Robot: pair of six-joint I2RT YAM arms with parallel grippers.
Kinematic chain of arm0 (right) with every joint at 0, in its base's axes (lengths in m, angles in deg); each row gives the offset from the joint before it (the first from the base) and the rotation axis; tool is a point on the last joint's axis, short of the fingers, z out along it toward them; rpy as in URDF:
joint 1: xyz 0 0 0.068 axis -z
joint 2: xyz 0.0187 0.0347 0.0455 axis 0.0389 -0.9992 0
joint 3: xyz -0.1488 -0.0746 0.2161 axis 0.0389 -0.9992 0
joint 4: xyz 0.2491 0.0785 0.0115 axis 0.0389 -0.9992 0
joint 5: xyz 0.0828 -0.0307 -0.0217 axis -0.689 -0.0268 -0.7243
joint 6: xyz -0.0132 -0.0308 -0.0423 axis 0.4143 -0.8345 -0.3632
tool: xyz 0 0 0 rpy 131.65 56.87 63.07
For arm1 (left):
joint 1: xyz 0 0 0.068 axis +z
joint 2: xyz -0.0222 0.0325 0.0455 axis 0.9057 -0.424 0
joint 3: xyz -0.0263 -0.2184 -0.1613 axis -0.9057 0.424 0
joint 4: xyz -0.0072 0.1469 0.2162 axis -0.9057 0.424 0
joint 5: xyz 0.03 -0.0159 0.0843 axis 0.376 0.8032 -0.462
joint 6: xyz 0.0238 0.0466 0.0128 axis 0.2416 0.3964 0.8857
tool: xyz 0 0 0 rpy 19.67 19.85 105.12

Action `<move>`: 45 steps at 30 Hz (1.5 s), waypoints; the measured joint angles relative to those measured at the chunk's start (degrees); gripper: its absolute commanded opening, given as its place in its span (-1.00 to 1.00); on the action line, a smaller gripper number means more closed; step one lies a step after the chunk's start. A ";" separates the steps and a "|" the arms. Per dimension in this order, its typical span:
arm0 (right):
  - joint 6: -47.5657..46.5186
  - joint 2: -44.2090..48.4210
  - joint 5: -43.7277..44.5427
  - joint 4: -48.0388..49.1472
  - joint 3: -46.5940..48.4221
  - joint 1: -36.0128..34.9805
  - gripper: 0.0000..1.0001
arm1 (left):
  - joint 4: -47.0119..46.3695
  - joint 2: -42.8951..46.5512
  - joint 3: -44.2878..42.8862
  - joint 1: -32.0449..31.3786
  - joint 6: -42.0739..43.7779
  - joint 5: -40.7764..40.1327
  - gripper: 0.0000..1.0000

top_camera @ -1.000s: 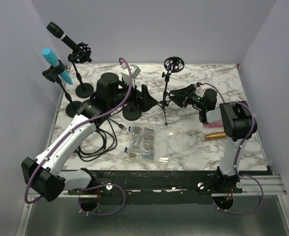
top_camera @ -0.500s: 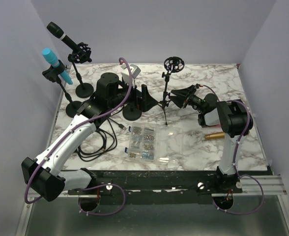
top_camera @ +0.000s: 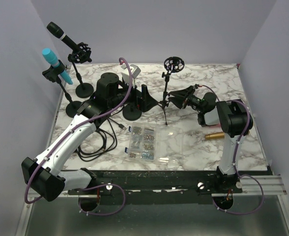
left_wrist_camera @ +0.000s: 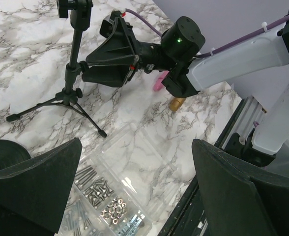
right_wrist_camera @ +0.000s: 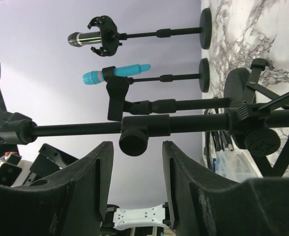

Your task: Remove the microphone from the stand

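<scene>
Both are open and empty: the right end effector (right_wrist_camera: 137, 146) is at the pole of the tripod stand (top_camera: 165, 93), whose ring mount (top_camera: 173, 64) looks empty, and the left end effector (left_wrist_camera: 134, 167) hovers over the bench (top_camera: 193, 147). I judge this an approach step; next, the fingers must close squarely on the clamp knob on the pole without tipping it. A black microphone (top_camera: 60, 33) and a cyan microphone (top_camera: 53, 61) sit tilted in stands at back left, and a gold cylinder (top_camera: 214, 136) lies flat by the right arm.

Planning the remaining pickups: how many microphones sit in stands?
2: black microphone at the back left corner; blue microphone just in front of it. Others may be hidden.
</scene>
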 measured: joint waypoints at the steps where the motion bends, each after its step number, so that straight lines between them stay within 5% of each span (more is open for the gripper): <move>1: -0.74 0.00 -0.11 -0.94 0.15 -0.02 -0.01 | 0.00 0.00 0.00 0.00 0.00 0.02 0.97; 18: -5.84 0.66 -0.72 -6.23 2.86 -0.11 -0.39 | 0.00 0.00 0.00 0.00 -0.07 0.24 0.97; 20: -6.51 0.85 -0.74 -6.62 2.86 -0.11 -0.49 | 0.00 0.00 0.00 0.00 -0.20 0.35 0.97; 24: -10.12 1.86 -1.36 -9.55 3.37 -0.11 -0.99 | 0.00 0.00 0.00 0.00 -0.22 0.44 0.97; 26: -12.48 2.23 -1.60 -11.17 3.91 -0.11 -0.99 | 0.00 0.00 0.00 0.00 -0.22 0.44 0.97; 45: -61.16 10.62 -0.04 -34.53 11.15 -1.27 -0.99 | 0.00 0.02 0.00 0.00 -0.15 0.39 0.97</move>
